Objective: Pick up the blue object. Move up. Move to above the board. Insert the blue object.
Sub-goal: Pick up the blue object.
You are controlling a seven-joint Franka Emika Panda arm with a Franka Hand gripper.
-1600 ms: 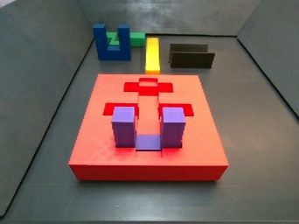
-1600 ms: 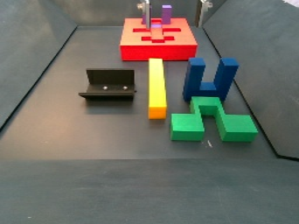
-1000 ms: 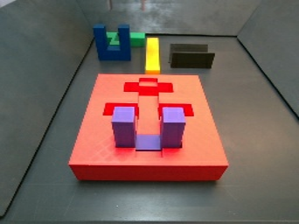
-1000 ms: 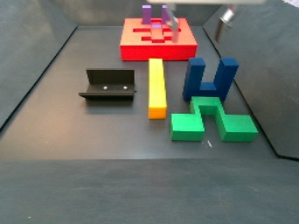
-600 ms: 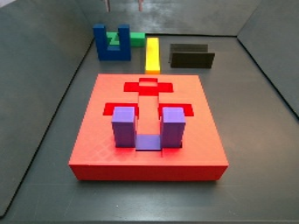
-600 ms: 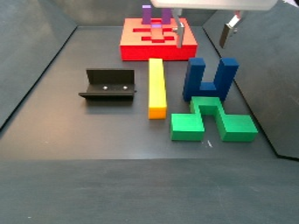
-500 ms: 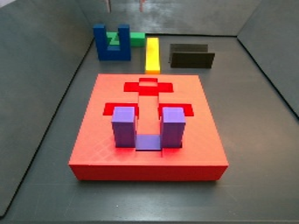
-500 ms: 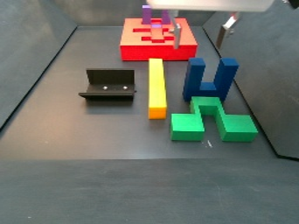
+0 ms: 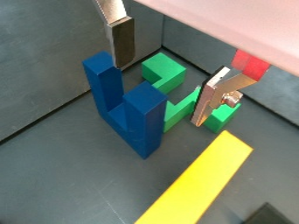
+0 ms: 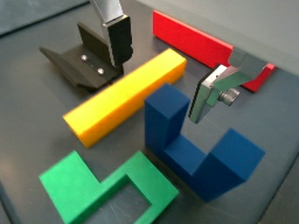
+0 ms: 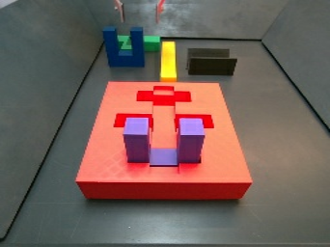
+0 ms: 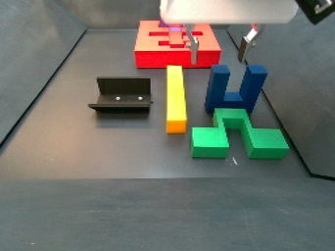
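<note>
The blue object (image 12: 236, 86) is a dark blue U-shaped block standing prongs up on the floor; it shows in both side views (image 11: 125, 46) and both wrist views (image 9: 122, 103) (image 10: 193, 144). My gripper (image 12: 221, 44) is open and empty, hanging above it, apart from it. In a side view (image 11: 139, 8) only the fingertips show. In both wrist views (image 9: 169, 68) (image 10: 163, 70) the silver fingers (image 9: 121, 39) stand wide apart. The red board (image 11: 161, 145) holds a purple U-shaped block (image 11: 161, 140) in a slot; it also shows in the other side view (image 12: 177, 44).
A green block (image 12: 238, 134) lies right beside the blue object. A yellow bar (image 12: 175, 96) lies between it and the dark fixture (image 12: 121, 95). Grey walls close in the floor on its sides.
The gripper has moved a little sideways above the blue object and come lower. The blocks have not moved.
</note>
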